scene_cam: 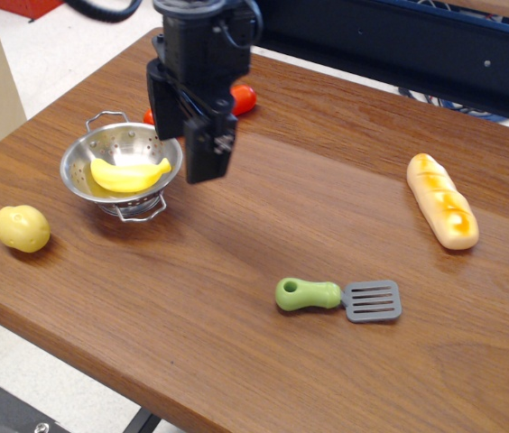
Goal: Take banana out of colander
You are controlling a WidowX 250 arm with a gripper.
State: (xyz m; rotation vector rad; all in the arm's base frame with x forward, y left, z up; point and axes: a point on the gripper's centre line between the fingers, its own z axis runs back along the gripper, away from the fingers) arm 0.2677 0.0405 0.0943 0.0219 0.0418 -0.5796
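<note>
The banana [128, 174] lies inside the steel colander [81, 162] near the table's left edge. The black gripper [188, 146] hangs just beside the colander's right rim, jaws apart and empty. A yellow potato [22, 227] sits near the front-left corner, a bread loaf [441, 212] toward the right edge, and a green-handled spatula [337, 298] toward the front edge.
</note>
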